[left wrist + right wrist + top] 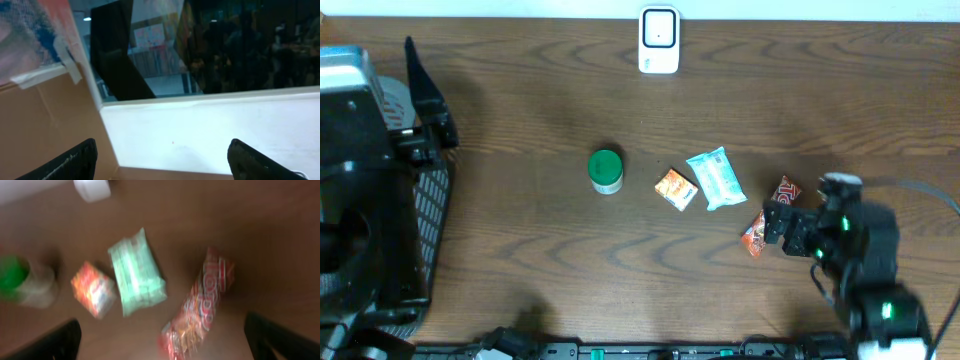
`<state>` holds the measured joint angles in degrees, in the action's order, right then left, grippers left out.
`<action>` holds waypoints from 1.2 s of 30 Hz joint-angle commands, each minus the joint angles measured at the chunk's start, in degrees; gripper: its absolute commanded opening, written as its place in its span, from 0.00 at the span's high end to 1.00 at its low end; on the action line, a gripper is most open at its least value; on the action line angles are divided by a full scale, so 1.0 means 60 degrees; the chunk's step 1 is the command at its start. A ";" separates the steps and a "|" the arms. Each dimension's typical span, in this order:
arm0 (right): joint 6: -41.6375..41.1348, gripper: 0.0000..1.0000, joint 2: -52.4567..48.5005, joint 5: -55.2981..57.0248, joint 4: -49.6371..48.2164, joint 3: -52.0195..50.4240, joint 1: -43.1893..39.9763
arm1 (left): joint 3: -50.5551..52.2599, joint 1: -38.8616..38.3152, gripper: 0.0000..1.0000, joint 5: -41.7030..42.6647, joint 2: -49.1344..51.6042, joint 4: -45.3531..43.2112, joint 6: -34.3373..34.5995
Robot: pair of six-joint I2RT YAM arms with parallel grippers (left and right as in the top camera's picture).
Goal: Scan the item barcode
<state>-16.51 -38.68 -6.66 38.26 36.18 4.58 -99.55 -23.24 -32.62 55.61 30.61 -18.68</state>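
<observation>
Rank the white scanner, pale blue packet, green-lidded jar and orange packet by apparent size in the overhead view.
1. white scanner and pale blue packet: too alike to separate.
2. green-lidded jar.
3. orange packet, smallest.

Brown wooden tabletop (520, 90): open lane between white box scanner (659, 40) and the central row.
Row, left to right: green-lidded jar (606, 171), standing apart; small orange packet (676, 188) just beside pale teal pouch (716, 178); red snack packet (765, 222) near.
Grey plastic basket (430, 215): blocks the left edge.
</observation>
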 commanded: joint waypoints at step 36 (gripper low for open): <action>0.0288 0.01 -1.2265 -0.5759 -0.2419 0.3075 -0.1144 | 0.1271 0.0033 0.16 -0.0248 -0.1869 -0.0623 -0.0164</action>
<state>-12.10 -107.59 -47.70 23.64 56.10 -3.64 -92.38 -23.24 -33.39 44.93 27.14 -19.33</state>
